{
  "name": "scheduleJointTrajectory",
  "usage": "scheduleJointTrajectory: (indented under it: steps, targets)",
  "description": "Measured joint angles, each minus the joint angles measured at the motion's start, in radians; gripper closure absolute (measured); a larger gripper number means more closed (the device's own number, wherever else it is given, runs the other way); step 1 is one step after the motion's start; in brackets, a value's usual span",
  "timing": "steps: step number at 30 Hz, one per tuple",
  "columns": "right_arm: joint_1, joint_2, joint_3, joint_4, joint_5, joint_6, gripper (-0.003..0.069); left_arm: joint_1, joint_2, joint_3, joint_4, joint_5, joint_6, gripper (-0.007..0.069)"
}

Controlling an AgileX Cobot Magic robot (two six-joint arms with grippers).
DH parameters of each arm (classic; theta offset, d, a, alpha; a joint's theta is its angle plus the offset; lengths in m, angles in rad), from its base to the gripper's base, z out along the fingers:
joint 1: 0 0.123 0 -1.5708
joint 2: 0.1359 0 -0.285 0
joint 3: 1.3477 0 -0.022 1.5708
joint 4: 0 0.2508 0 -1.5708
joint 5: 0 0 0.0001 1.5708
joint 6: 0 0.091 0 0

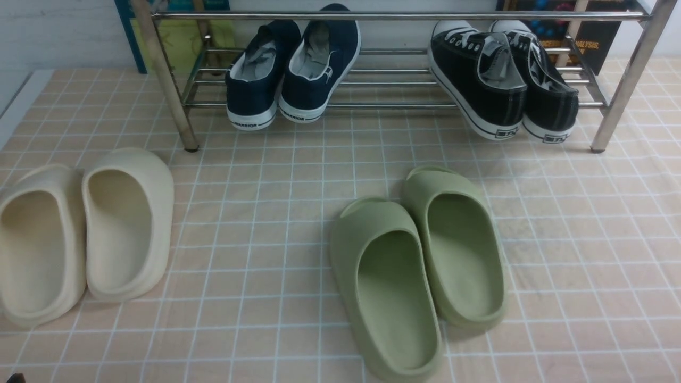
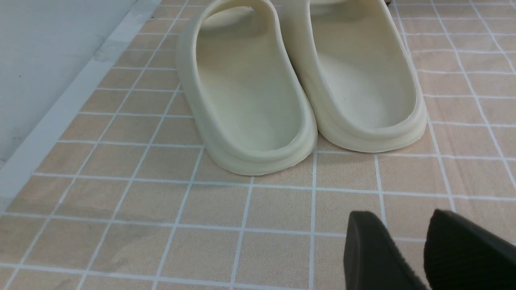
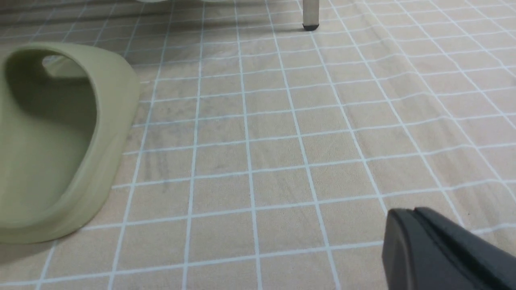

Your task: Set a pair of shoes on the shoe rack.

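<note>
The pair of shoes, two black canvas sneakers with white toe caps, lies on the right part of the shoe rack (image 1: 404,16), toes to the back. One sneaker (image 1: 479,80) sits beside the other (image 1: 550,96), and both heels overhang the rack's front bar. In the left wrist view my left gripper (image 2: 403,219) is open over bare mat, nothing between its fingers, a short way from the cream slippers (image 2: 250,92). In the right wrist view my right gripper (image 3: 407,215) is shut on nothing, low over the mat, right of a green slipper (image 3: 52,141).
Two navy sneakers (image 1: 290,69) rest on the rack's left part. Cream slippers (image 1: 80,229) lie at the front left, green slippers (image 1: 420,255) at the front centre. A rack leg (image 3: 310,14) stands ahead of the right gripper. Books (image 1: 590,37) stand behind the rack.
</note>
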State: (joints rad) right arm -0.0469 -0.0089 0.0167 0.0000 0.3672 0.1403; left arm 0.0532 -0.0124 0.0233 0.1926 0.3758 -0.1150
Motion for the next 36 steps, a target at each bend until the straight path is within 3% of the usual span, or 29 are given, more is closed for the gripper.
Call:
scheduleJointTrajectory:
  steps: [36]
  targets:
    - [0.000,0.000,-0.002,0.000,0.006,0.000,0.0656,0.000,0.000,0.000,0.000,0.000,0.000,0.0386]
